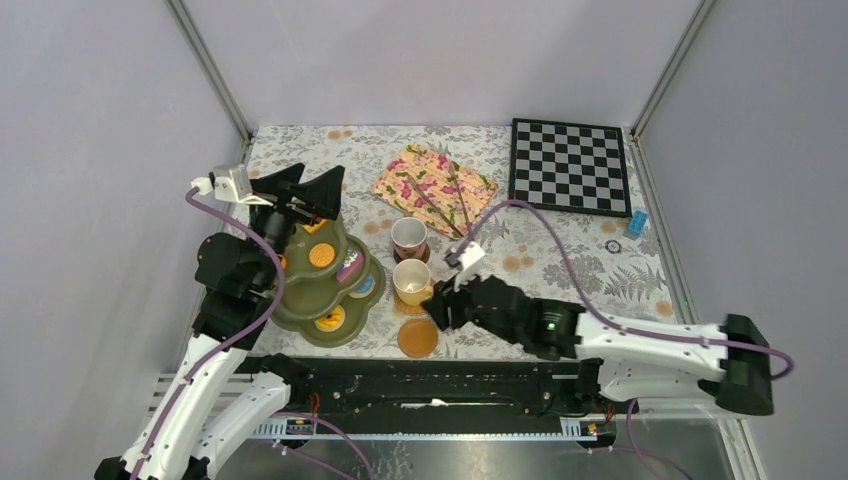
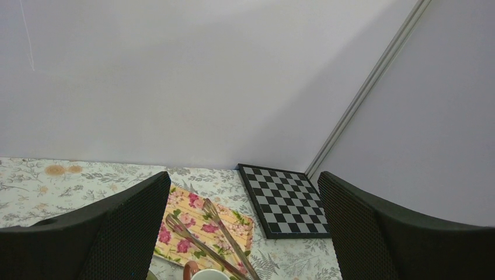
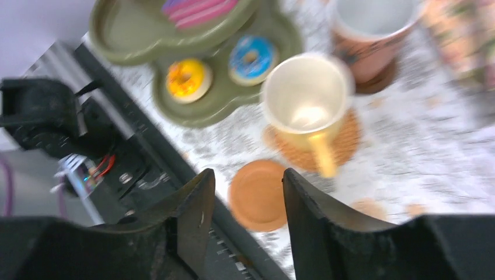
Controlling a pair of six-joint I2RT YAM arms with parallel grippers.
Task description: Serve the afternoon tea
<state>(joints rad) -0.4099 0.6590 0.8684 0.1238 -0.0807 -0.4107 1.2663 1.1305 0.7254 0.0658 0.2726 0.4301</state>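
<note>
The olive-green stand point(image 1: 300, 300) stands at the left and holds an orange biscuit point(image 1: 321, 256), a striped pastry point(image 1: 350, 268), a blue doughnut point(image 1: 366, 285) and a yellow doughnut point(image 1: 330, 320). A brownish-pink mug point(image 1: 408, 238) and a yellow mug point(image 1: 411, 281) each stand on a coaster. A third coaster point(image 1: 418, 339) lies bare near the front edge. My left gripper point(image 1: 321, 172) is open and empty above the stand. My right gripper point(image 1: 435, 312) is open and empty just right of the yellow mug point(image 3: 306, 96), by its handle. No pale blue mug is in view.
Metal tongs point(image 1: 440, 200) lie on a floral tray point(image 1: 400, 180) behind the mugs. A chessboard point(image 1: 570, 165) lies at the back right, with a small blue block point(image 1: 637, 222) beside it. The black rail point(image 1: 420, 375) runs along the near edge.
</note>
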